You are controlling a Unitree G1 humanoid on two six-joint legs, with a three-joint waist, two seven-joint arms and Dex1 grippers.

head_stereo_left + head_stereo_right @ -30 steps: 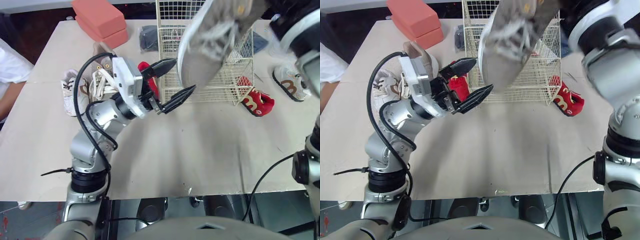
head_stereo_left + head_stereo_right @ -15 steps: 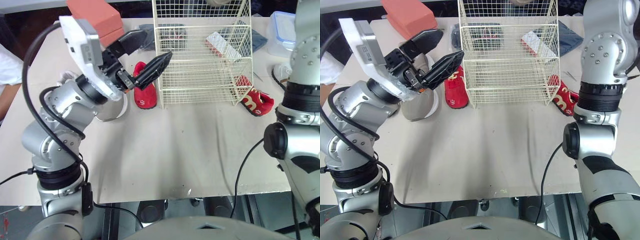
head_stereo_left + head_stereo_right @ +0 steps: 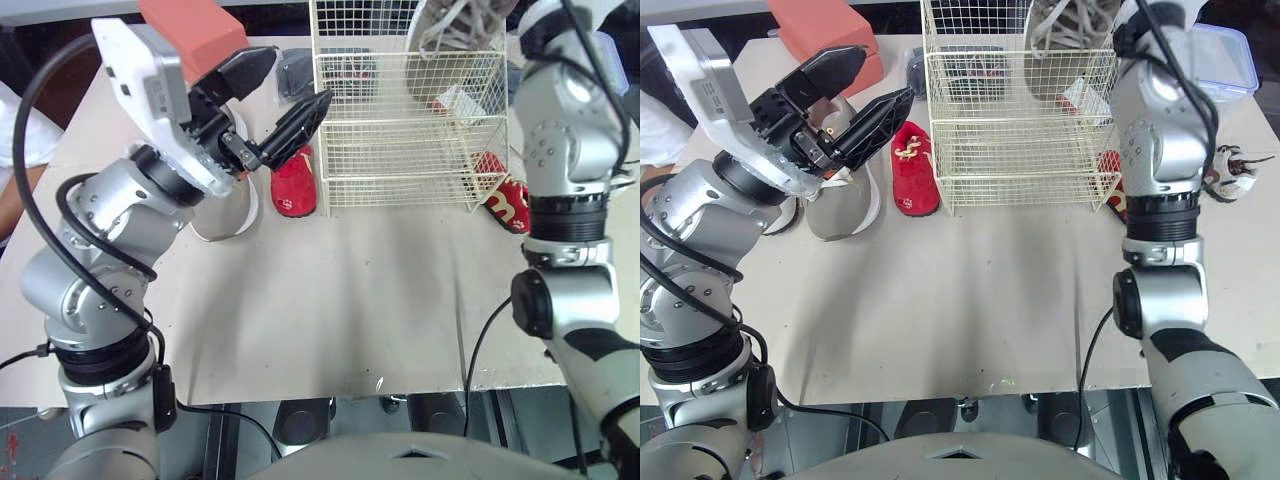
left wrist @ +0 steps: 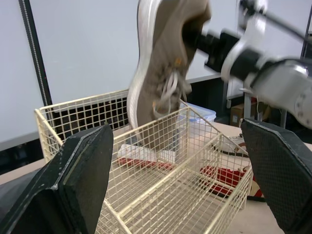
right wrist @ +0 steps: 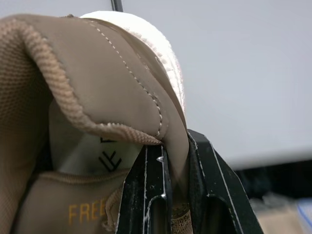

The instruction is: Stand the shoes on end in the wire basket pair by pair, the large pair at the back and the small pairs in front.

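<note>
One large tan shoe [image 4: 163, 73] hangs toe-down over the back of the basket [image 3: 410, 150], right jaws clenched on its heel collar. Left jaws gape empty beside the basket. Loading the large pair looks under way; next, lower it straight down, clear of the wires.

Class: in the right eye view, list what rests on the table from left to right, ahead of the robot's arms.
lying tan shoe → red shoe → basket → white shoe
</note>
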